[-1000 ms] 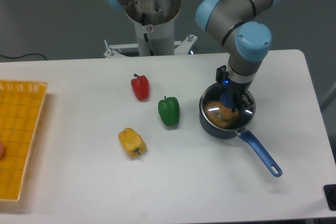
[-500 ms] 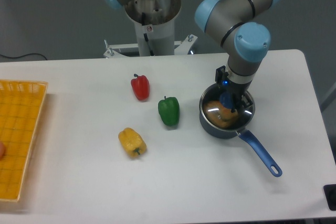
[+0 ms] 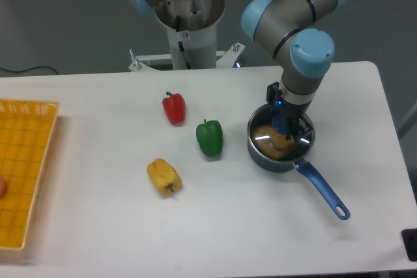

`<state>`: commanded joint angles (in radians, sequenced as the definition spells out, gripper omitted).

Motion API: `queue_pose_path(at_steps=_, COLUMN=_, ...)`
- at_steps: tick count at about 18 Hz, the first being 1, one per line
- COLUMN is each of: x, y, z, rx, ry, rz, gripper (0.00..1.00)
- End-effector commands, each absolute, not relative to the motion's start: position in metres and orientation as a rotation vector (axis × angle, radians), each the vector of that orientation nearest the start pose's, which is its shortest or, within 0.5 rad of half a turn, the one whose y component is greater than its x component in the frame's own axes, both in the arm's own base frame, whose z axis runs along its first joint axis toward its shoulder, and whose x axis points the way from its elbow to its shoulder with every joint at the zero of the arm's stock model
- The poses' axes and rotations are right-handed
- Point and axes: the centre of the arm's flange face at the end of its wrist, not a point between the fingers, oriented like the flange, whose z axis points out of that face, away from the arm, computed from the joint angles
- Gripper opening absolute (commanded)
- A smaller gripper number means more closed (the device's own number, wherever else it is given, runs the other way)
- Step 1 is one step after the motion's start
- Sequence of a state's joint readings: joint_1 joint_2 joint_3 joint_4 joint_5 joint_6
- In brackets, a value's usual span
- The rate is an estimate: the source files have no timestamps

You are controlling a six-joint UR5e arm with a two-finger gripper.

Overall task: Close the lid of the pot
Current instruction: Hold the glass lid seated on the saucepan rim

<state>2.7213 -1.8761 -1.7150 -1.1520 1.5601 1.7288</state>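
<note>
The dark pot [image 3: 281, 142] stands on the right part of the table, its long blue handle [image 3: 324, 191] pointing to the front right. The glass pot lid [image 3: 264, 136] lies across the pot's rim, and something orange shows through it. My gripper [image 3: 284, 126] reaches straight down over the pot's middle. Its dark fingers are open around the lid's blue knob [image 3: 282, 123]. The fingers hide part of the knob.
A green pepper [image 3: 210, 138] stands just left of the pot, a red pepper [image 3: 174, 108] behind it and a yellow pepper [image 3: 163, 176] toward the front. A yellow basket [image 3: 26, 167] lies at the left edge. The arm's base [image 3: 189, 27] is at the back.
The arm has shifted very slightly to the left, and the glint on the lid has moved a little. Peppers and pot stay put.
</note>
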Motion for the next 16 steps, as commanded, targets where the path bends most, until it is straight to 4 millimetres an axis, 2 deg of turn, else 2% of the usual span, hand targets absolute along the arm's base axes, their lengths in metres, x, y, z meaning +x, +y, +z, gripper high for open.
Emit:
queue_pose_path(at_steps=2, x=-0.4725, y=0.3584, z=0.2948, rx=-3.005, ry=0.894, rz=-0.050, gripper=0.67)
queue_pose_path(at_steps=4, x=-0.4725, y=0.3582, z=0.2948, rx=-3.005, ry=0.896, rz=-0.050, gripper=0.79)
queue_pose_path(at_steps=6, x=-0.4725, y=0.3582, z=0.2948, rx=-3.005, ry=0.896, rz=-0.050, gripper=0.81)
queue_pose_path(at_steps=8, x=-0.4718, y=0.3588, z=0.2957, rx=-3.004, ry=0.901, rz=-0.047, gripper=0.94)
queue_pose_path(at_steps=16, x=-0.4734, y=0.3610, z=0.3027, rx=-3.020, ry=0.863, rz=-0.042, gripper=1.00)
